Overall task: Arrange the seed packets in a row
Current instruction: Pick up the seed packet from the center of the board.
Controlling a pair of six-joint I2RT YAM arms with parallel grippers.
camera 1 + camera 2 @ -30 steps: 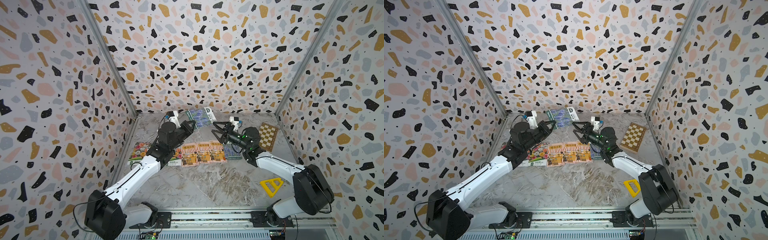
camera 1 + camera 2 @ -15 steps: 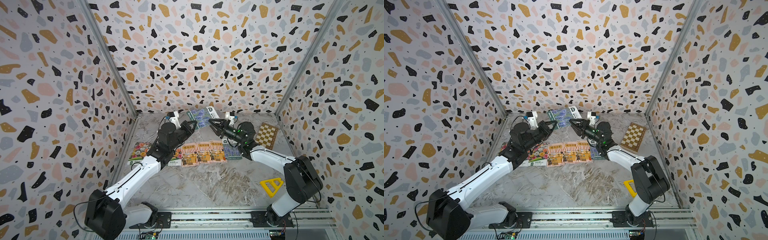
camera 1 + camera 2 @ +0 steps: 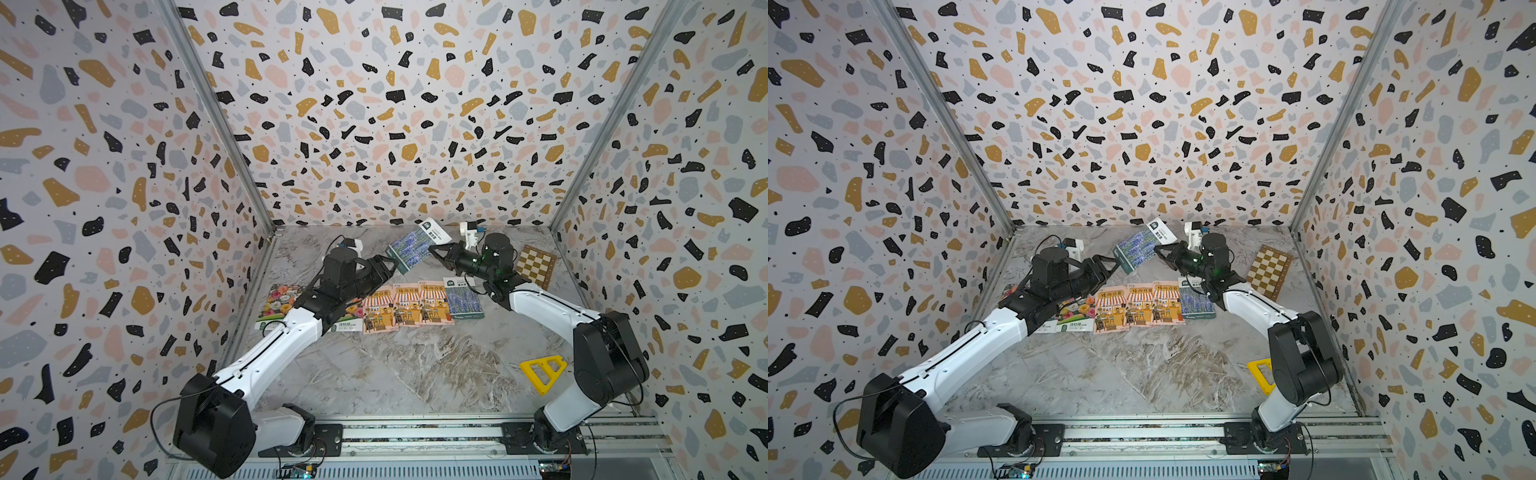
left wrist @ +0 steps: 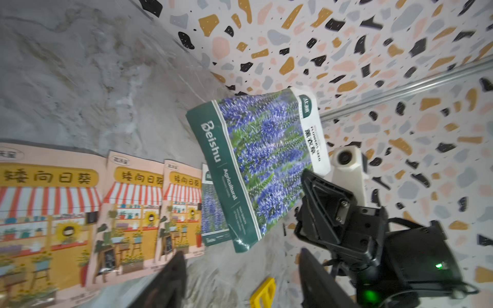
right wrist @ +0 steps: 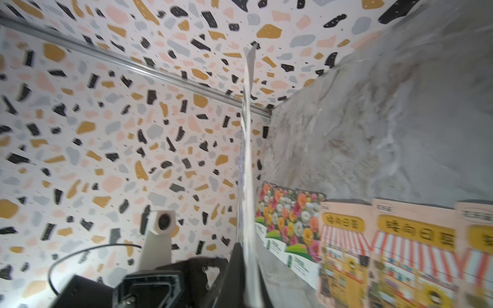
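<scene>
One lavender packet (image 3: 417, 246) | we see right end effector (image 3: 433, 249) clenched on its 3 o'clock edge | left end effector (image 3: 392, 268) released, at its 8 o'clock

Both top cams sat high at the front, angled down over the whole tabletop (image 3: 395, 365), nearly same view. My L wrist cam looked close-up at the lavender packet (image 4: 261, 160) face-on; R wrist cam saw it edge-on. Both wrist views shared the awning packets (image 4: 133, 202).

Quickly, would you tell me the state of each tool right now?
Left tool: open, holding nothing.
Right tool: closed on the lavender seed packet.
</scene>
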